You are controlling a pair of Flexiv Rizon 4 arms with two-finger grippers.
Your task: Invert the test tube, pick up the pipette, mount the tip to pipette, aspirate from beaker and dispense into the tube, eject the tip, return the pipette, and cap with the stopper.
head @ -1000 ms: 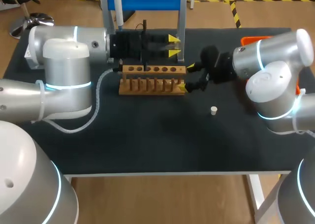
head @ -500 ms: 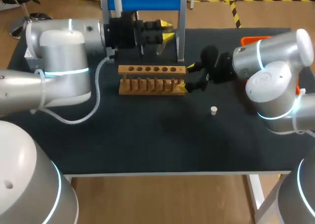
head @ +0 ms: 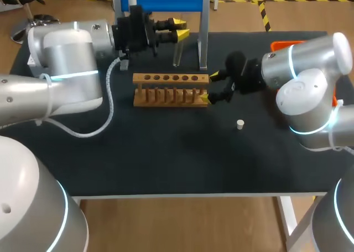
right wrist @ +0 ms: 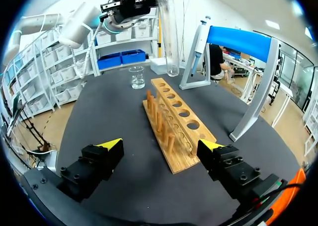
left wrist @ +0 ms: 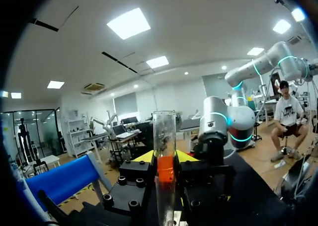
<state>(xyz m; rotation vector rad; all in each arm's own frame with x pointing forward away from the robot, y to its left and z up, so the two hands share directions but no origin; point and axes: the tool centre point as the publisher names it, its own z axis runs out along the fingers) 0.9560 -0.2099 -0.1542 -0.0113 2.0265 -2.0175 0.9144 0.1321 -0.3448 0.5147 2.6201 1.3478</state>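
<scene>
The test tube (head: 177,54) sits clamped between the fingers of the left gripper (head: 180,29) and hangs below it, over the table (head: 166,152) just behind the rack (head: 171,89); the pipette stand (head: 203,36) rises right beside that gripper, with the pipette (head: 131,11) hung on it back toward the arm; the rack's near end lies between the parted fingers of the right gripper (head: 209,87), perhaps touching one; the beaker (right wrist: 137,77) stands ahead, past the rack's far end; the stopper (head: 240,124) lies on the table beside the right gripper, apart from it.

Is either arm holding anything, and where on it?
The left tool grips a clear glass test tube near its upper end; the right tool holds nothing.
</scene>
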